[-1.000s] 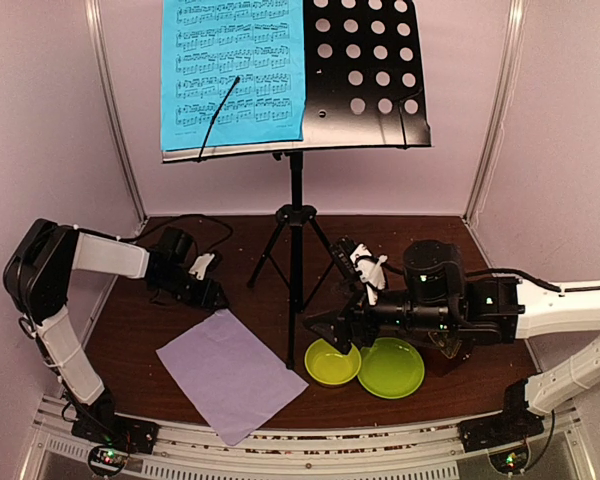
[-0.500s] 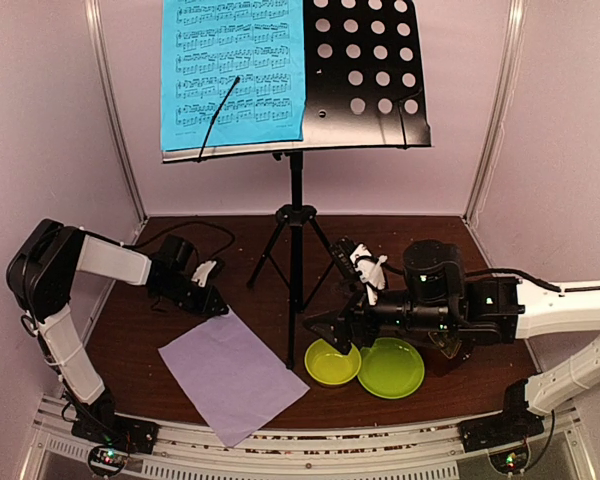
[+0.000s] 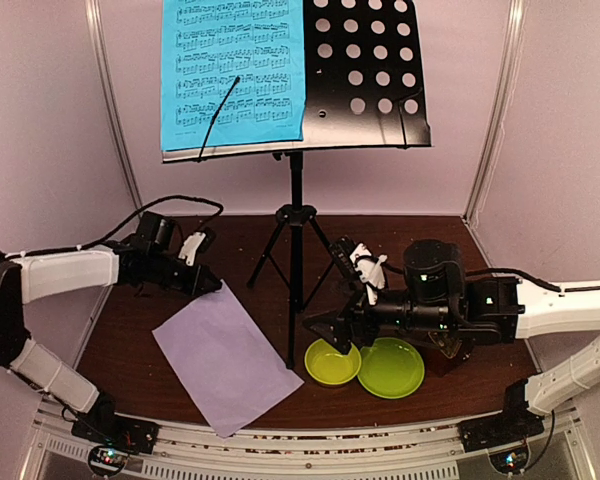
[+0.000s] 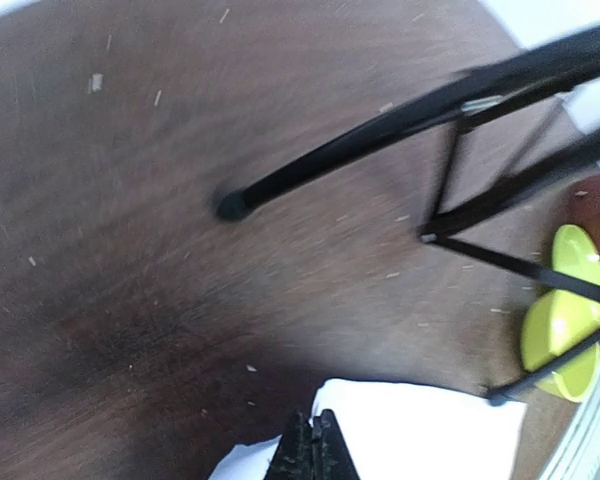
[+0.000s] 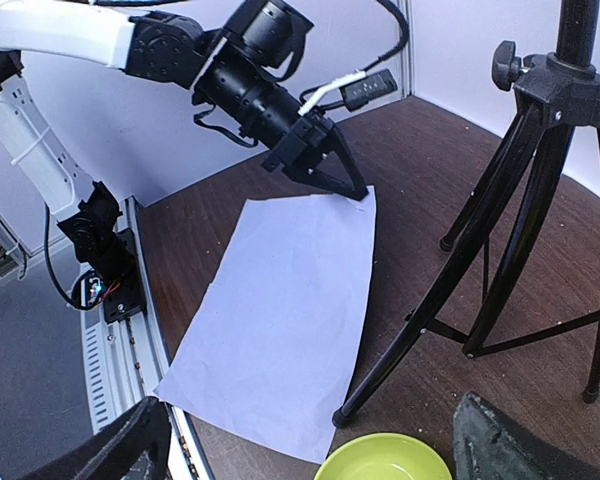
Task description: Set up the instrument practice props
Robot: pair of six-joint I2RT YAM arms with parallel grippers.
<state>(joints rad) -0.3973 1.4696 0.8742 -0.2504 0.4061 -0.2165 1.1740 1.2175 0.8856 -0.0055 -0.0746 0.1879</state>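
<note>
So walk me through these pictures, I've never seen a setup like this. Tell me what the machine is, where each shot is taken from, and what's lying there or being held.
These are two robot arms bolted at the near edge of a brown table, each ending in a two-finger pincer. One picture looks down from above and behind them. The other two come from small cameras on the wrists. A black music stand stands toward the back, with a cyan sheet of printed music on it. On the table lie a lilac sheet, a green bowl and a green plate. The left pincer is shut on the lilac sheet's far corner. The right pincer is open, holding nothing, and hovers near the bowl.
</note>
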